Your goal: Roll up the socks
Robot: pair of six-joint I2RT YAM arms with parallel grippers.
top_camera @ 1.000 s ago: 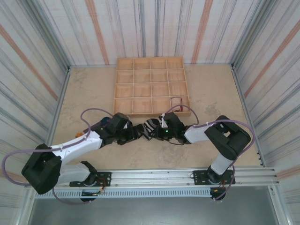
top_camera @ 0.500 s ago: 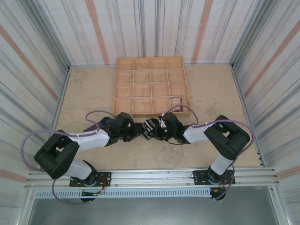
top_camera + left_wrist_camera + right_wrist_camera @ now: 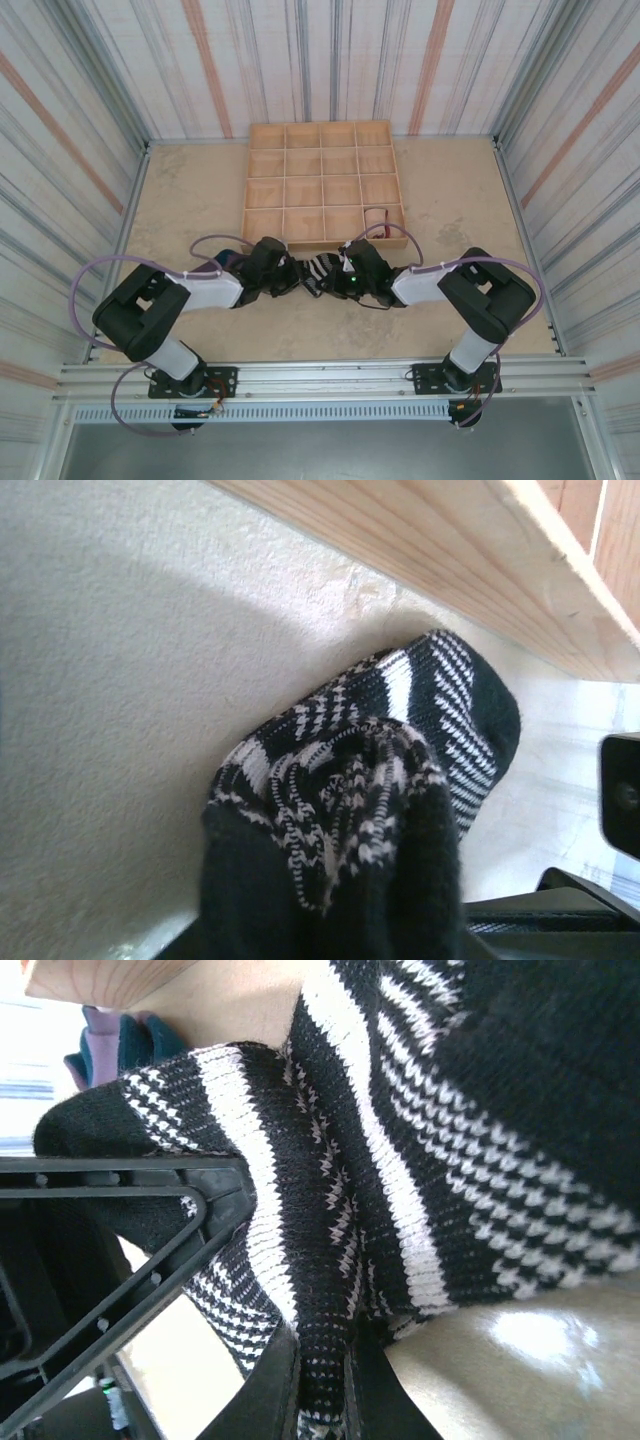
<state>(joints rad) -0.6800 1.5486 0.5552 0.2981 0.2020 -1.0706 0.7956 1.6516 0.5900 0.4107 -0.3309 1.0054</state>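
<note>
On the bench (image 3: 190, 190), just in front of the wooden tray (image 3: 262, 214): black-and-white sock (image 3: 316, 268), bunched up, barely rolled yet. Clenched on it, the right tool (image 3: 333, 277). Close against it, the left tool (image 3: 289, 279); cannot tell its grip. Left to roll: purple sock (image 3: 108, 1032) too.

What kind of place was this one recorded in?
Likely a robot lab cell, not a home: a table boxed in by striped walls, a metal rail along its near edge, and a wooden grid tray behind a striped sock.
</note>
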